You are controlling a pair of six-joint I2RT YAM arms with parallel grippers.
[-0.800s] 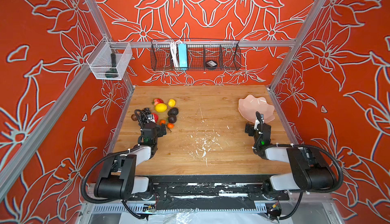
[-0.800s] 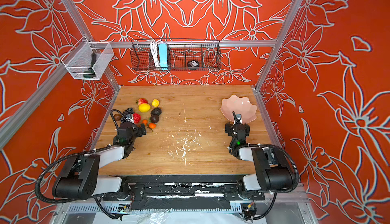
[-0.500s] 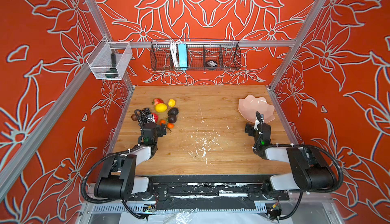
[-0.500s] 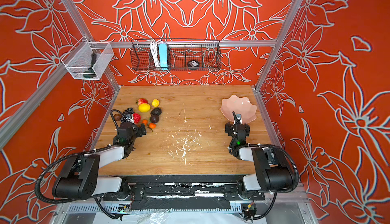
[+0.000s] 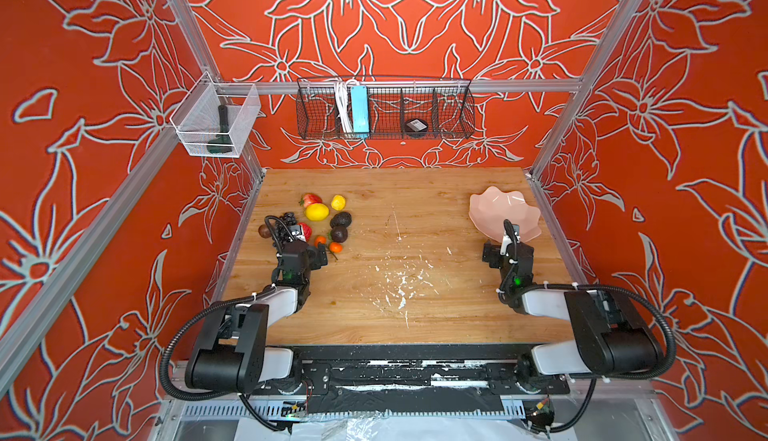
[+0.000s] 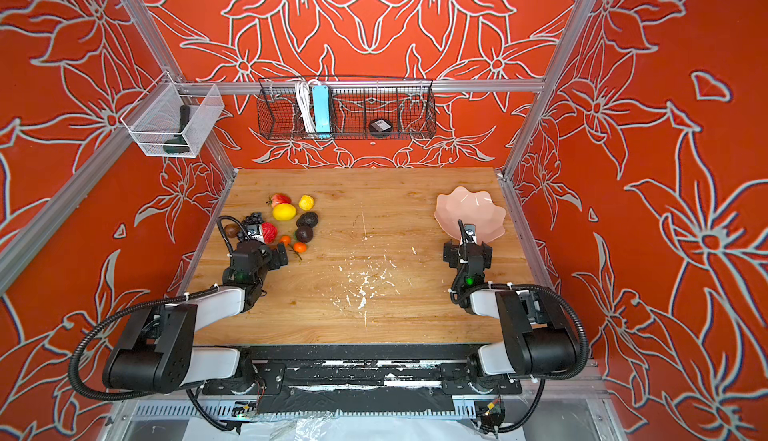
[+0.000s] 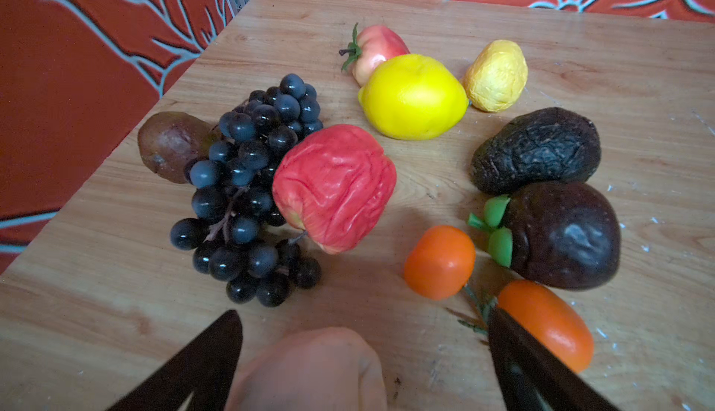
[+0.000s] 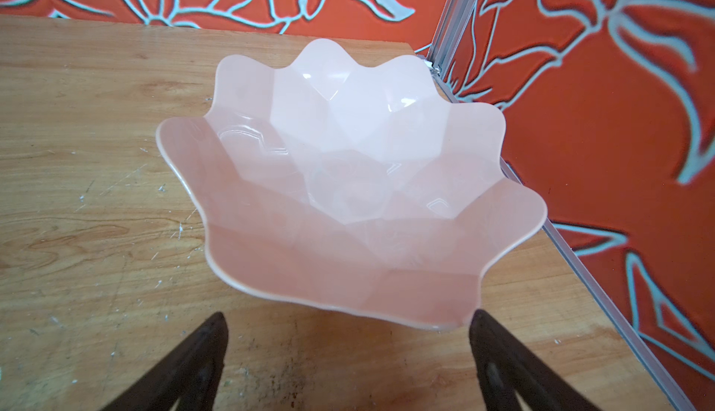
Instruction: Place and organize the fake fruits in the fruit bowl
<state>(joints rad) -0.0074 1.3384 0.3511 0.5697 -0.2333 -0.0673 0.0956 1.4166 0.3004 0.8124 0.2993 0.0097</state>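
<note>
- The fake fruits (image 5: 320, 223) lie in a loose cluster left of centre in both top views, at the left edge of the wooden table (image 5: 395, 293).
- The left wrist view shows them singly: a black grape bunch (image 7: 247, 188) touches a wrinkled red fruit (image 7: 334, 188), and a brown fruit (image 7: 170, 146) sits against the bunch's other side.
- Beyond these a large lemon (image 7: 413, 97) rests against a pink-red fruit with a green stem (image 7: 377, 51), with a small wrinkled lemon (image 7: 496, 76) just beside it.
- A dark avocado and a dark purple mangosteen touch each other. Two small oranges (image 7: 440, 262) on one sprig lie next to the mangosteen.
- The left gripper (image 7: 363, 314) is low at the near side of the cluster, its fingers spread wide and holding nothing.
- A blurred tan rounded thing (image 7: 309, 366) sits between the fingers, close to the lens. Whether they touch it I cannot tell.
- The fruit bowl (image 5: 505, 214) stands upright right of centre in both top views, near the table's right edge and well apart from the fruits.
- The right gripper (image 8: 348, 313) faces the bowl's near rim, its fingers spread wide and gripping nothing. One fingertip (image 8: 479, 322) is just at the rim, and contact cannot be told.
</note>
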